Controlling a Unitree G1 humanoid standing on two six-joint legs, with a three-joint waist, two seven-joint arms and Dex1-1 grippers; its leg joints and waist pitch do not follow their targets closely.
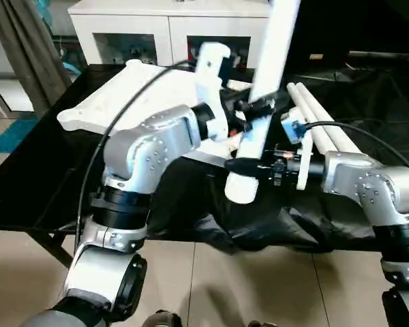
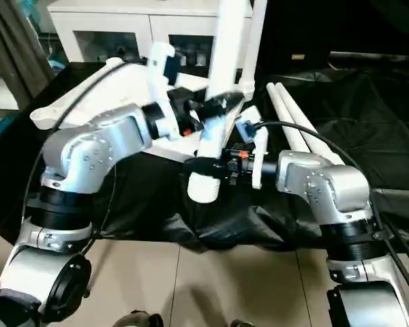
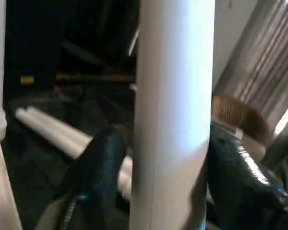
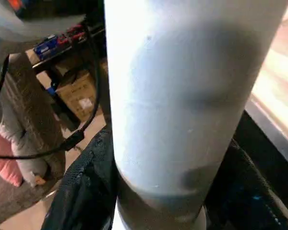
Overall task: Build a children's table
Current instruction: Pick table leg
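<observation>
Nearest the camera, two silver robot forearms are reaching forward over a table draped in black cloth point(image 1: 48, 197). Between them a white plastic table leg point(image 1: 259, 122), a long round tube with a wider flared end, is standing nearly upright and leaning slightly, its flared end hanging lowest, just above the cloth near the table's front edge.

The right gripper point(image 1: 249, 167) is coming in from the right and clamping the leg just above the flared end; in the right wrist view its two black fingers point(image 4: 81, 191) are pressing against either side of the tube. A little higher up the same leg, the left gripper point(image 1: 253, 107) is opening around the tube from the left; the left wrist view is showing one black finger point(image 3: 101, 163) on each side of the white tube, touching it or nearly so.

Behind the left arm, the white tabletop point(image 1: 116, 95) is lying on the cloth. To the right of the held leg, two more white legs point(image 1: 320, 122) are lying side by side on the cloth, running away from the camera.

Farthest back, a white cabinet point(image 1: 170, 27) with glass doors is standing against the wall.
</observation>
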